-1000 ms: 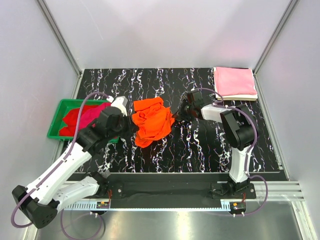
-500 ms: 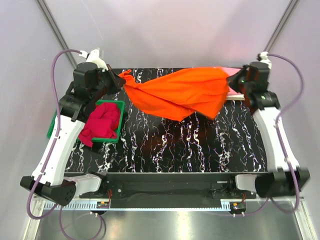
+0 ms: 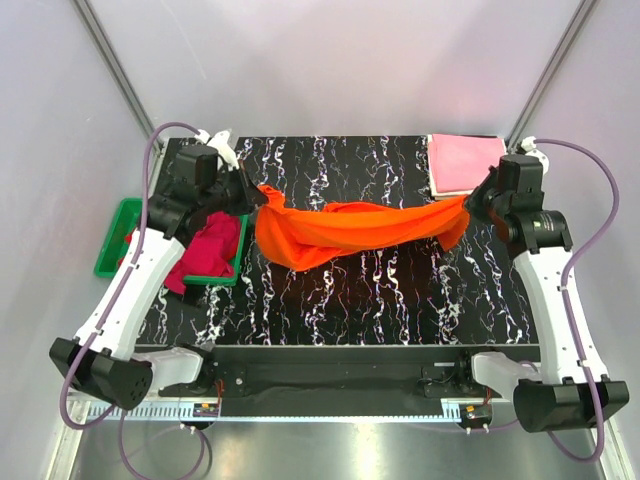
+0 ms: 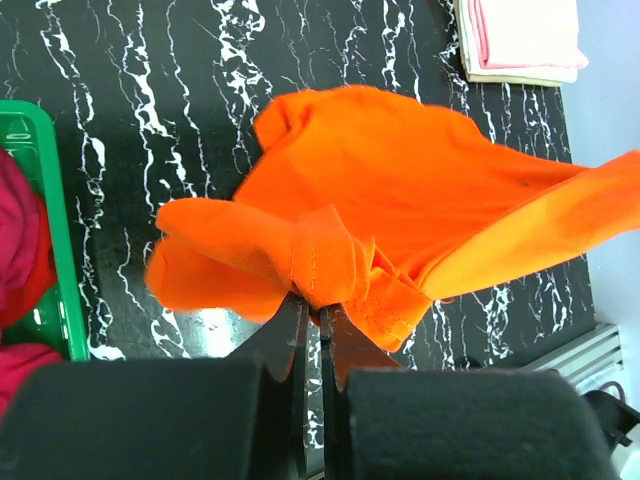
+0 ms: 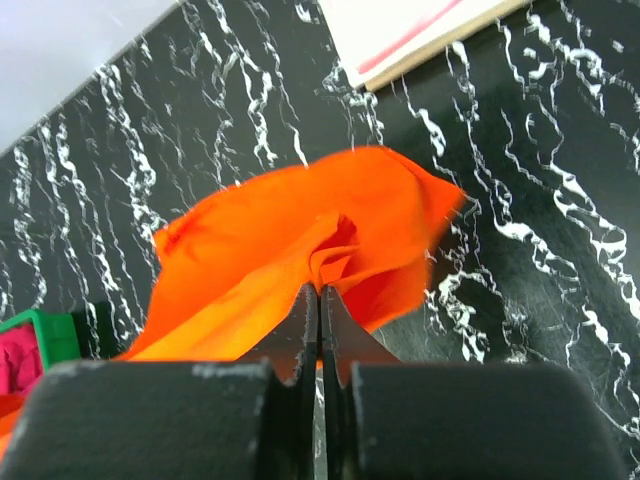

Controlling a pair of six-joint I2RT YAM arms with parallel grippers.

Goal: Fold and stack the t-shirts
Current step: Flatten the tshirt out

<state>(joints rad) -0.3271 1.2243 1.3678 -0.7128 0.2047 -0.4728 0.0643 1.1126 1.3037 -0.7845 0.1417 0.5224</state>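
The bright orange t-shirt (image 3: 350, 228) hangs stretched between both arms above the black marbled table (image 3: 350, 300). My left gripper (image 3: 256, 193) is shut on its left end, where the cloth bunches at the fingertips (image 4: 312, 305). My right gripper (image 3: 470, 203) is shut on the right end, with the cloth pinched at the tips (image 5: 320, 290). A folded pink t-shirt (image 3: 466, 163) lies on a cream-white one (image 3: 470, 194) at the back right corner. Crimson and red t-shirts (image 3: 208, 250) sit crumpled in the green bin (image 3: 112, 240).
The green bin stands at the table's left edge, under my left arm. Grey walls and metal frame posts close in the back and sides. The folded stack (image 4: 520, 40) shows at the top right of the left wrist view.
Both grippers took the orange t-shirt off the table, lifted it and pulled it wide. Since half a second ago it has come lower and is drawn tighter into a band.
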